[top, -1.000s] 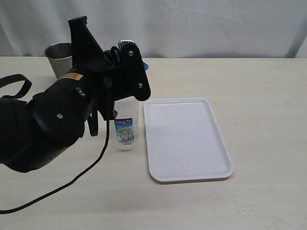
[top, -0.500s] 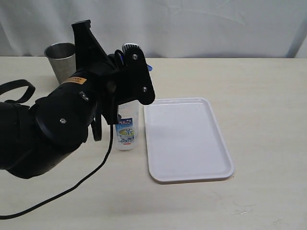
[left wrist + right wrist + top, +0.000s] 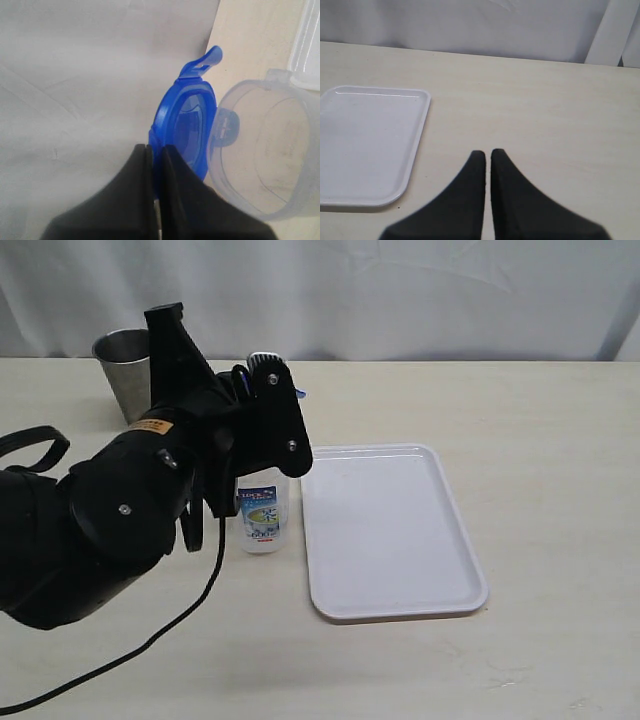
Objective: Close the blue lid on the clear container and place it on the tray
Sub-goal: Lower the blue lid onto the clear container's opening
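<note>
Left gripper (image 3: pixel 155 148): clamped on blue lid (image 3: pixel 187 122), which stands upright at the clear container (image 3: pixel 270 150) rim. Right gripper (image 3: pixel 487 154): pressed together, empty. Tray (image 3: pixel 390 530): just beside the container.

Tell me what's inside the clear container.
Nothing shows inside the clear container through its open mouth in the left wrist view. The blue lid stands raised at its rim, pinched by the left gripper, whose fingers cover part of the mouth.

The lid (image 3: pixel 186 117) is moulded in glossy translucent blue plastic, the container (image 3: pixel 272 150) in smooth clear plastic. The tray (image 3: pixel 400 540) is made of smooth, faintly shiny white plastic, the cup (image 3: pixel 120 368) of dull brushed metal. The table (image 3: pixel 545 430) is finished in matt pale wood grain and backed by creased white cloth (image 3: pixel 450 290).
</note>
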You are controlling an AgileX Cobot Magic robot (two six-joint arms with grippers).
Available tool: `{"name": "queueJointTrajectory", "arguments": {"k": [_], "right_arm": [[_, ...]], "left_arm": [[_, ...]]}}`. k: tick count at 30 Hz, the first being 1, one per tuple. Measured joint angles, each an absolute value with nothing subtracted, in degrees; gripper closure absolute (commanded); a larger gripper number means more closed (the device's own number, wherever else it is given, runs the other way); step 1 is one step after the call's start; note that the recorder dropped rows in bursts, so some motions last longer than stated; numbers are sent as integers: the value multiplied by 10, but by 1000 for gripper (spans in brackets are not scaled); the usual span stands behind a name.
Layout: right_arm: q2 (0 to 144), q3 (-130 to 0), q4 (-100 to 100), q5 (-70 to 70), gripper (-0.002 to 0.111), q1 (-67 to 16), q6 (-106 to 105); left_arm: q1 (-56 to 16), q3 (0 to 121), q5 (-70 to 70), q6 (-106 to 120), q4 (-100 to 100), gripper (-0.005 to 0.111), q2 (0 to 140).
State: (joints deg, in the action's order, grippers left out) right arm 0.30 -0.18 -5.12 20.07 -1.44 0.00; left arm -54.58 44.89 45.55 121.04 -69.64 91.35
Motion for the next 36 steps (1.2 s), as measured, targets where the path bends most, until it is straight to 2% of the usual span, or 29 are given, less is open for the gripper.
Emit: {"name": "queueJointTrajectory", "arguments": {"k": [36], "right_arm": [[3,-2,-51,201,104,-14,0]], "left_arm": [[-553,448,489,1210,-654,107,914]]}}
